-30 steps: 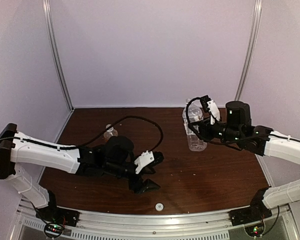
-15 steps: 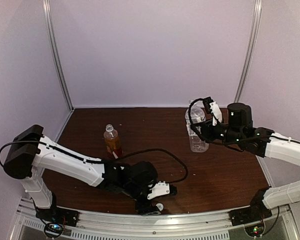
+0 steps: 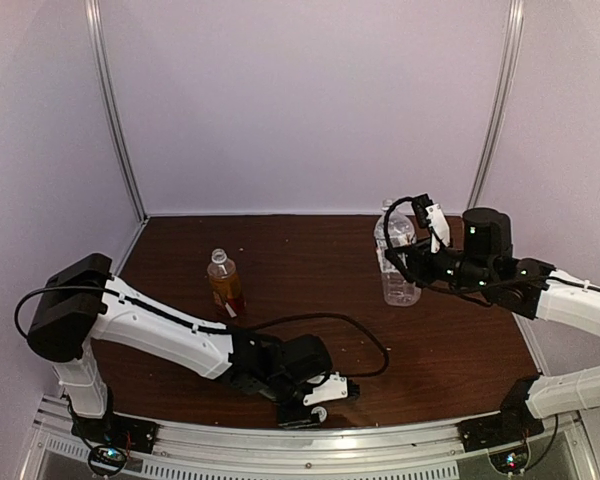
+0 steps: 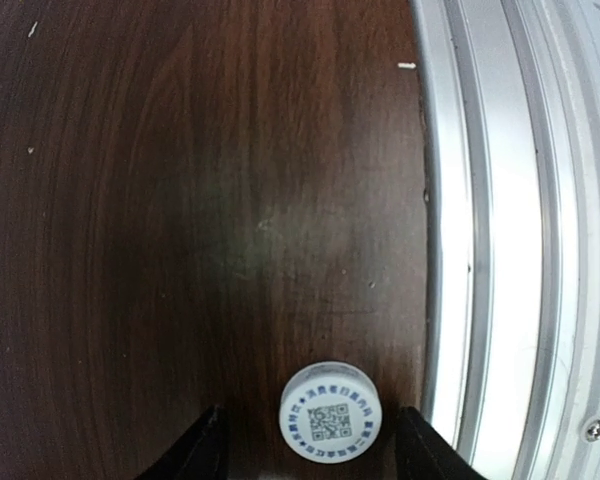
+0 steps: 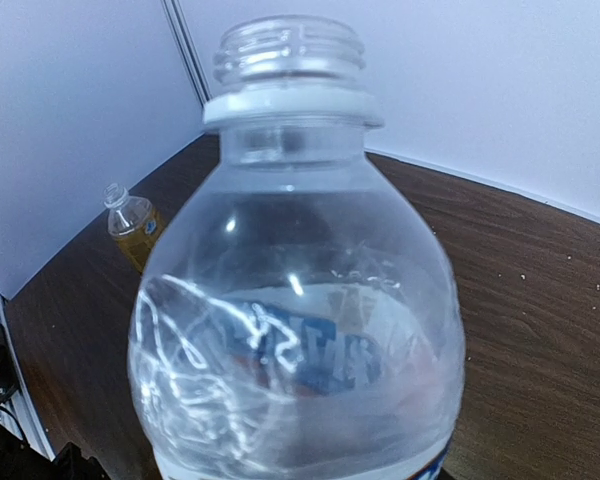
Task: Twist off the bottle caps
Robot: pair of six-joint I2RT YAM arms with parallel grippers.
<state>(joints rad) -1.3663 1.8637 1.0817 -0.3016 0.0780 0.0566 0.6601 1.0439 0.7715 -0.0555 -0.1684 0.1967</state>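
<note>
Left wrist view has a white bottle cap (image 4: pixel 330 423) with a QR-code sticker lying flat on the dark wooden worktop (image 4: pixel 170 200), right at the near edge and just beside the aluminium rail (image 4: pixel 490 250). The left gripper (image 4: pixel 308 445) is spread wide with the cap sitting between its fingers. Neither one is touching it, and the cap is a bit closer to the rail-side finger. That's my main worry: if the fingers close off-centre like this, I'd guess one hits first and the cap skids onto the rail or pops off the front of the worktop. Further back the amber bottle (image 3: pixel 224 283) stands upright on its own, neck looks bare. Farthest out on the right, the clear bottle (image 3: pixel 398 265) is upright too, and the right wrist view shows its threads exposed, so no cap on it. I can only spot the one cap anywhere. The right gripper (image 3: pixel 412 238) is by that bottle's middle, but I can't tell if it's actually clamped on or just alongside. Thin crinkly plastic, so a hard squeeze or a sideways bump could tip it.
</note>
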